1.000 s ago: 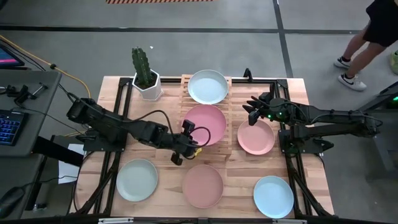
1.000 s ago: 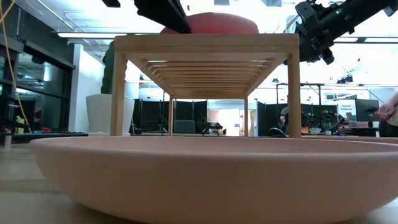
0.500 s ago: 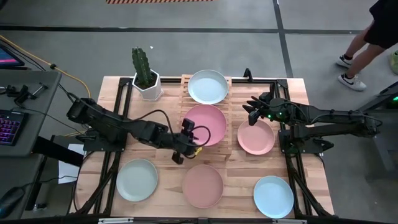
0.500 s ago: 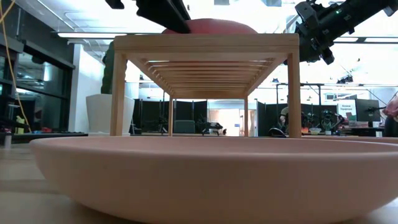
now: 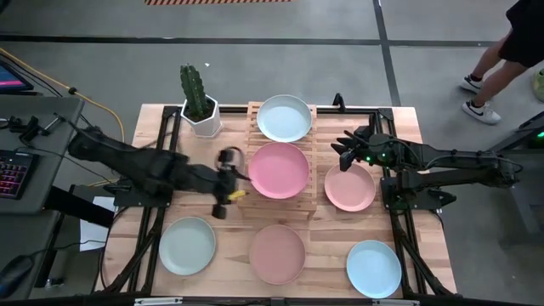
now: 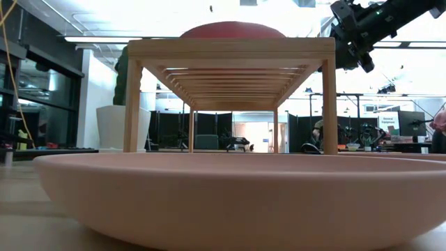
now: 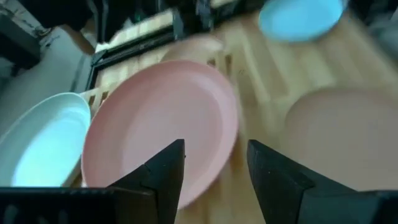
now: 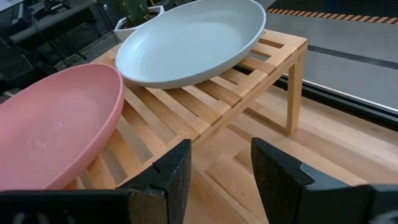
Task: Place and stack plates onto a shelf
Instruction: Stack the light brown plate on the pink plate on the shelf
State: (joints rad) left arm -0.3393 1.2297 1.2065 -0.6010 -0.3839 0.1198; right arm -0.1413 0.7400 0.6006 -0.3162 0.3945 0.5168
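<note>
The wooden slat shelf (image 5: 282, 151) stands at the table's far middle. A light blue plate (image 5: 285, 118) rests on its far half and a pink plate (image 5: 279, 170) lies flat on its near half, also seen as the pink plate (image 7: 161, 124) in the left wrist view. My left gripper (image 5: 236, 180) is open just left of the shelf, its fingers pointing at the pink plate without touching it. My right gripper (image 5: 344, 153) hangs open to the right of the shelf, above the far rim of another pink plate (image 5: 349, 187) on the table.
On the table near the front lie a pale green plate (image 5: 187, 246), a pink plate (image 5: 277, 253) and a light blue plate (image 5: 373, 269). A white cactus pot (image 5: 202, 115) stands left of the shelf's far end. A person (image 5: 501, 51) stands beyond the table's far right corner.
My left gripper has let go of the pink plate's left rim and drawn back toward the table's left edge. The pink plate has settled a little lower and lies flat on the shelf's near half. My right gripper has kept still.
</note>
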